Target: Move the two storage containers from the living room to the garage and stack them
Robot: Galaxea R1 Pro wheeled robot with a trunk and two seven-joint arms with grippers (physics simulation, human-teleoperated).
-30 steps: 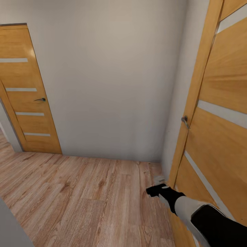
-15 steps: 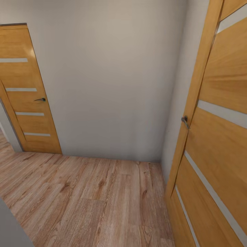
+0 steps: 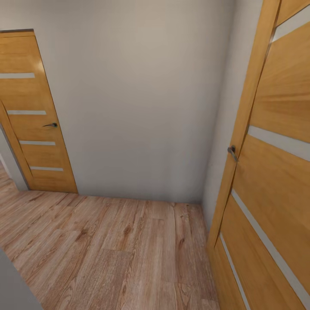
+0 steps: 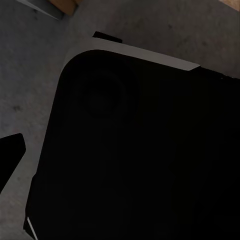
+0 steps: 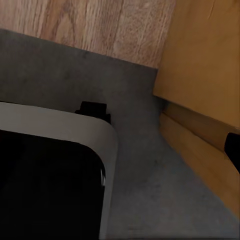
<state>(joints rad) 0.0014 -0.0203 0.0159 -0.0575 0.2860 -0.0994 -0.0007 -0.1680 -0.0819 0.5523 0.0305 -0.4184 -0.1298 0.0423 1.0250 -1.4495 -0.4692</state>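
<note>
- The robot stood at a threshold: dark concrete floor (image 5: pixel 145 165) underneath, wood planks (image 3: pixel 107 241) ahead, an open wooden door (image 3: pixel 275 172) close on the right. Steering wide of that door seemed wise.
- Neither container was visible, so their position relative to the grippers couldn't be judged.
- Gripper opening couldn't be told.

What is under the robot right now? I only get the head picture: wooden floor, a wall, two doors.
Observer: The right wrist camera looks down on a dark grey concrete floor beside the robot's black base.
Operator: Where does the wood start?
Observer: There, the wood planks meet the concrete in a straight line, next to an orange door.
Operator: And the other side?
Observer: The left wrist camera shows a light grey rim edging the base.
</note>
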